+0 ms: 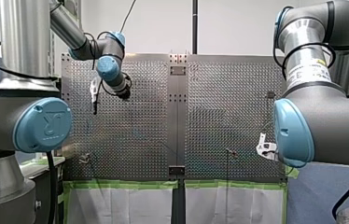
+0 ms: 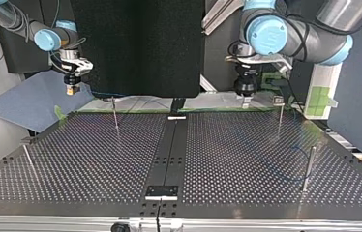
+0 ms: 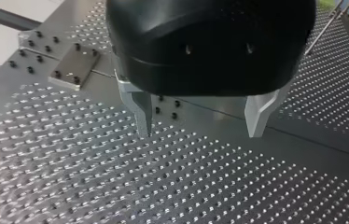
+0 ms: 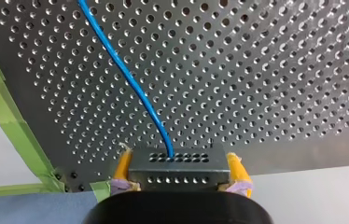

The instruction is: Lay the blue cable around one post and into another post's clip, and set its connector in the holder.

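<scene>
While clamping grey perforated metal connector [image 4: 177,170] of blue cable [image 4: 126,74] in yellow-padded right gripper [image 4: 178,163], holds metal-fingered left gripper [image 3: 200,132] spread wide, empty.

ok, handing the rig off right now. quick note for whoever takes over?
Left gripper: open, empty, above the perforated table.
Right gripper: shut on the connector, near the table's far corner at the top view's left. The blue cable runs from it out over the table.
Posts: no cable seen around any.
Done: connector grasped.
Left: loop one post, clip into another, seat the connector in the holder, which I cannot pick out.
</scene>
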Tool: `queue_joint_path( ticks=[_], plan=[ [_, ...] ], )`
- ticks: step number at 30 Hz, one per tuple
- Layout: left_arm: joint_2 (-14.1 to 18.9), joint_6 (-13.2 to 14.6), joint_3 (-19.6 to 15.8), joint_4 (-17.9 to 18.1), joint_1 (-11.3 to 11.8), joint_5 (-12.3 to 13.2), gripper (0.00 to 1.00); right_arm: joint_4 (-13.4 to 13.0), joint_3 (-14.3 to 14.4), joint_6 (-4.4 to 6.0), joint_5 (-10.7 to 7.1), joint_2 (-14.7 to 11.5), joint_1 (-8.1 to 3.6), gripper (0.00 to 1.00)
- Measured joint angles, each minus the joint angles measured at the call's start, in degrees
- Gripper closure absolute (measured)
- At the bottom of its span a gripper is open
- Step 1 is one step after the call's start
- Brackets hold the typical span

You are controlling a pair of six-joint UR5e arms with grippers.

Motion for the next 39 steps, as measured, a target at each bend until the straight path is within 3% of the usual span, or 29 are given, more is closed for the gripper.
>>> queue_joint_path(
  ticks=[8, 20, 30, 39],
  plan=[
    [-4.9, -0.7, 0.0, 4.9, -4.9, -3.9, 0.01, -0.1, 0.0, -0.33, -0.8, 0.0, 0.35, 1.0],
    [-12.4, -1.9, 0.5, 12.4, -12.4, -4.5, 0.01, -0.8, 0.0, -0.34, -0.92, 0.0, 0.99, 1.0],
    [-18.1, -2.9, 5.4, 18.1, -18.1, -4.5, 0.01, -1.1, 0.0, -0.19, -1.31, 0.0, 1.37, 1.0],
    [-23.8, -5.1, 11.1, 23.8, -23.8, -6.1, 0.01, -1.6, 0.0, 0.51, -1.61, 0.0, 1.41, 1.0]
  ],
)
